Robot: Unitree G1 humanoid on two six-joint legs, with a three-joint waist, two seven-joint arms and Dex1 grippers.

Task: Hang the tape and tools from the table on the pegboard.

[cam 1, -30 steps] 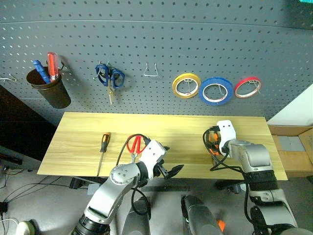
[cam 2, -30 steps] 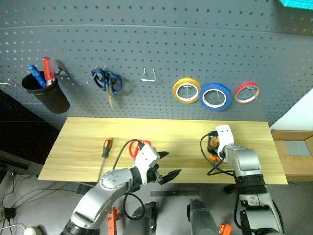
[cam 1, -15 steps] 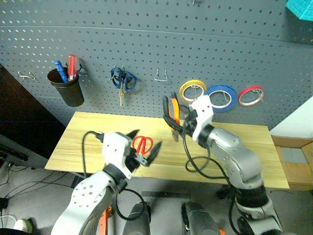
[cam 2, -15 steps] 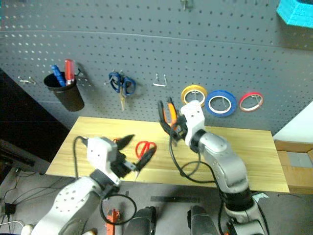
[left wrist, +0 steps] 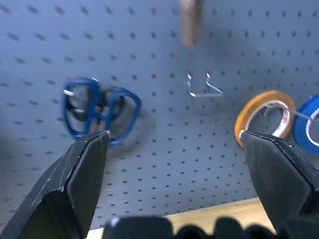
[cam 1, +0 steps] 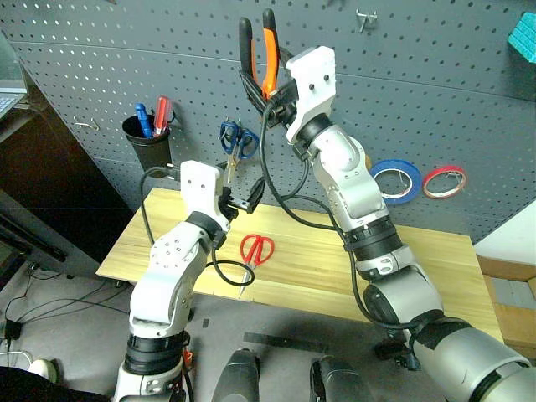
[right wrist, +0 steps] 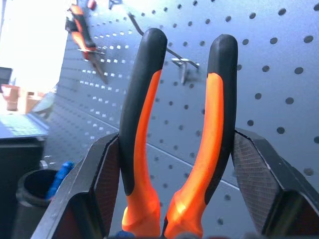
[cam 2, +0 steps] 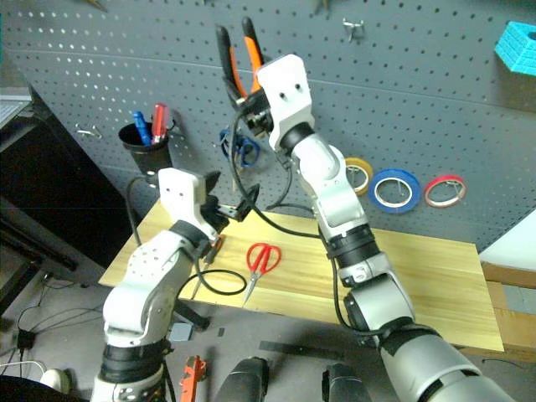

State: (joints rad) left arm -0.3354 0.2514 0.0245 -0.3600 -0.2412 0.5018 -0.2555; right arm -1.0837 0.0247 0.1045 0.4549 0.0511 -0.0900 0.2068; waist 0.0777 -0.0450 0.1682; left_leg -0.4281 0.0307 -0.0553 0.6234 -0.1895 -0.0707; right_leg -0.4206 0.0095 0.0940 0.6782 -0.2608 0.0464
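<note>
Pliers with orange and black handles (cam 1: 257, 52) are held up high in front of the big dark grey pegboard (cam 1: 435, 92), handles pointing up. The right gripper (right wrist: 175, 199) has them: its jaws are part way open and press on both handles from the outside. A small metal hook (right wrist: 183, 63) sticks out of the pegboard just behind the handles.

The left gripper (cam 1: 241, 197) is lower down and to the left, above the left part of the light yellow wooden surface (cam 1: 419, 268). Its jaws are spread wide and hold nothing. It points at the pegboard, where blue-handled scissors (left wrist: 99, 112) hang on the left and a bare wire hook (left wrist: 202, 84) sits in the middle.

Red-handled scissors (cam 1: 255, 252) lie flat on the surface, near its front edge, below the left gripper. A small screwdriver with an orange and black handle (cam 2: 211, 251) lies just to their left, partly hidden by the left arm.

The wide blue tape roll (cam 1: 396, 182) hangs on the pegboard to the right. A thin red tape roll (cam 1: 444, 181) hangs just right of it, and a yellow tape roll (cam 2: 360, 175) just left. A black cup (cam 1: 151, 144) with a blue and a red tool in it hangs far left.
</note>
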